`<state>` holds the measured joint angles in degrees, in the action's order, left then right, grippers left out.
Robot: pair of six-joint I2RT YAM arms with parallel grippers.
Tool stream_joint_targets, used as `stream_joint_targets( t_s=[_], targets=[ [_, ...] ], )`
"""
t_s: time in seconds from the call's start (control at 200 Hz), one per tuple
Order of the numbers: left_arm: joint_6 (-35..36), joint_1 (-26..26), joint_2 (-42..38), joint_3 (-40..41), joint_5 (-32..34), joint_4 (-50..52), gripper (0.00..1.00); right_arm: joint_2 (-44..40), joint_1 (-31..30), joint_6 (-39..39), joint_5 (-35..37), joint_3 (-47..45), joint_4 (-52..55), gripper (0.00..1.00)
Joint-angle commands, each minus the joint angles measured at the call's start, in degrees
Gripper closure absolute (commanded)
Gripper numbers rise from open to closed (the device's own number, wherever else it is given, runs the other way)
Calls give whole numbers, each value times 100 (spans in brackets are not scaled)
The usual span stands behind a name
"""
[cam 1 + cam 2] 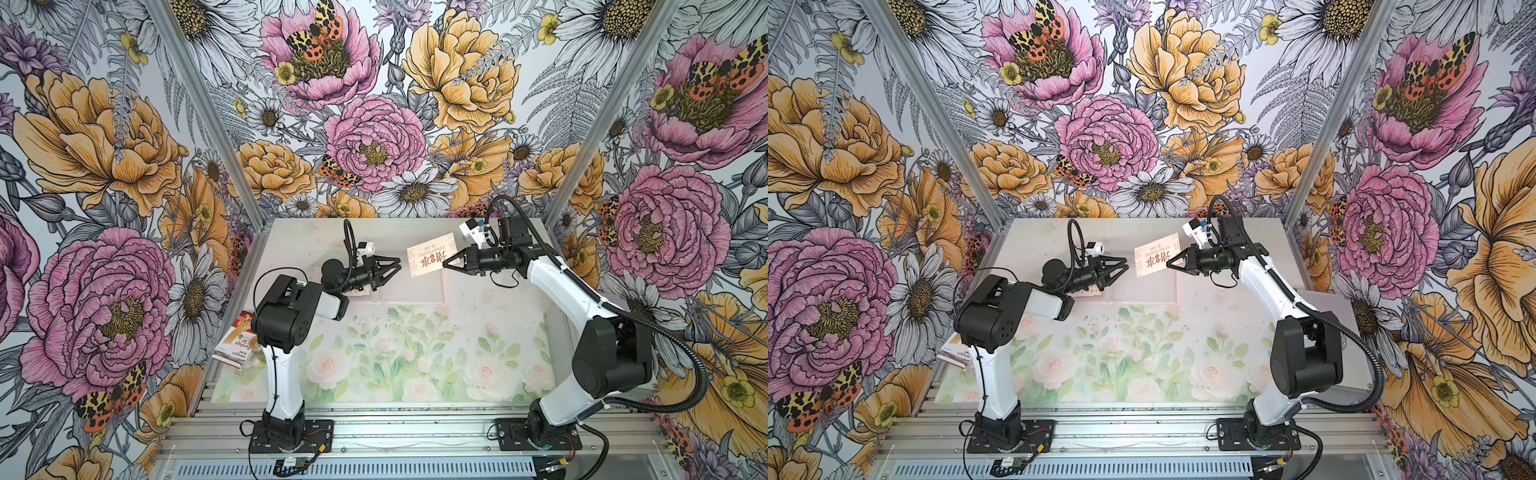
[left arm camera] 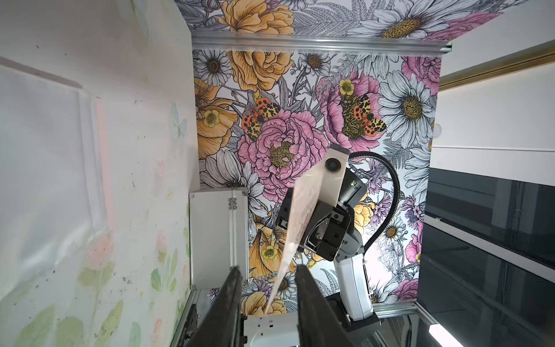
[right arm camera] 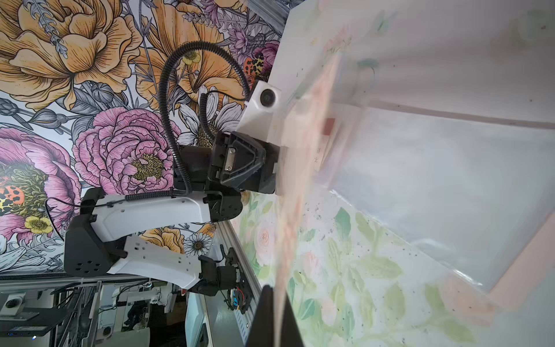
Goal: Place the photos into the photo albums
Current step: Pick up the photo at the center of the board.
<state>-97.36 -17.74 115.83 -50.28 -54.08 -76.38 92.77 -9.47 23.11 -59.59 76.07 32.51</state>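
Floral-walled cell, rose-print table (image 1: pixel 415 353). Right gripper (image 1: pixel 446 262) is clamped on the right edge of one cream photo (image 1: pixel 430 254), which is held clear above the open photo album (image 1: pixel 415 291) at far centre. Left gripper (image 1: pixel 398 265) faces the photo's free edge, jaws narrowly parted, empty, just short of contact. Assessment: the edge grip leaves the opposite side exposed, probably for a hand-over or steadying before sleeving.
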Motion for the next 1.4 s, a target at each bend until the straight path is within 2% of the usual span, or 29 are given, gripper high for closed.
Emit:
stream_joint_targets(
  t_s=[0.0, 0.41, 0.761, 0.906, 0.976, 1.091, 1.171, 1.291, 1.396],
  targets=[
    [147, -113, -158, -90, 120, -330, 68, 135, -98, 64, 71, 241, -61, 100],
    [144, -268, -140, -228, 177, -328, 69, 348, -401, 106, 102, 470, -52, 100],
    [472, -130, -412, -88, 208, 75, 91, 333, -422, 106, 139, 390, -50, 100],
    [1194, -124, -809, -66, 170, 1100, 100, 331, -419, 114, 209, 382, -45, 100],
    [1685, -109, -1054, -94, 157, 1810, 100, 335, -416, 134, 312, 384, -44, 100],
    [2360, -22, -1470, -139, 139, 2825, 100, 364, -417, 168, 458, 386, -52, 94],
    [2673, 128, -1639, -99, 83, 3259, 100, 391, -409, 182, 583, 378, -43, 88],
    [3199, 496, -1958, 54, -4, 4023, 100, 435, -402, 185, 691, 330, -44, 84],
    [4280, 853, -2412, 6, 72, 5598, 100, 485, -395, 184, 797, 278, -43, 83]
  ],
)
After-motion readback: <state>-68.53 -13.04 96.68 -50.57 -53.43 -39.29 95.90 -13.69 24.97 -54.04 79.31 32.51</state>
